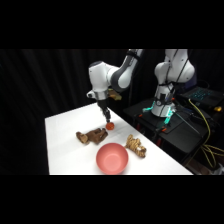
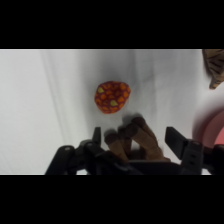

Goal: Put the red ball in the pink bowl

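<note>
One red ball (image 2: 112, 97) is seen on the worktop (image 2: 45, 100) just ahead of the hand (image 2: 135, 142), whose fingers are spread open and hold nothing.

One red ball (image 1: 109, 127), one pink bowl (image 1: 112, 158), two brown stuffed animals (image 1: 92, 135) (image 1: 135, 145).

On my white tabletop (image 1: 62, 145) a dark brown lumpy stuffed animal (image 1: 92, 135) lies near the middle, and a paler tan stuffed animal (image 1: 135, 145) lies well apart from it, nearer the right edge
</note>
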{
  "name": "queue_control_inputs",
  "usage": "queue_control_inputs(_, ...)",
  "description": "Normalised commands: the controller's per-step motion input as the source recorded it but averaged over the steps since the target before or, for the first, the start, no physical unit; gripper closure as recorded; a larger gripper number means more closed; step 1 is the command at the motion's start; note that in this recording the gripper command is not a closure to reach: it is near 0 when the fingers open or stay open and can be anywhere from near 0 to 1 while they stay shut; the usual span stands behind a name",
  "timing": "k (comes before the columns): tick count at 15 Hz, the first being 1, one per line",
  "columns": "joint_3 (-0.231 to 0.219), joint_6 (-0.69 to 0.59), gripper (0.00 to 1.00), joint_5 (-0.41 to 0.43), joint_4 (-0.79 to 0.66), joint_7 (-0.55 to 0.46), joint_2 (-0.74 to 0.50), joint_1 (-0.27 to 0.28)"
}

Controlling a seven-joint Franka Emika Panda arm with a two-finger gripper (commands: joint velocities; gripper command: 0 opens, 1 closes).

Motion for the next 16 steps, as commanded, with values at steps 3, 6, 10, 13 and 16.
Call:
queue_control_inputs(3,-0.021,0.29,0.0,0.209,0.02,-0.27,0.18,-0.137)
queue_control_inputs(6,0.007,0.22,0.0,0.194,0.03,-0.25,0.14,-0.115)
queue_control_inputs(10,0.084,0.14,0.0,0.224,-0.02,-0.21,0.06,-0.065)
queue_control_inputs(13,0.149,0.12,0.0,0.259,-0.1,-0.19,-0.03,-0.032)
queue_control_inputs(16,0.107,0.15,0.0,0.235,-0.12,-0.24,-0.03,-0.054)
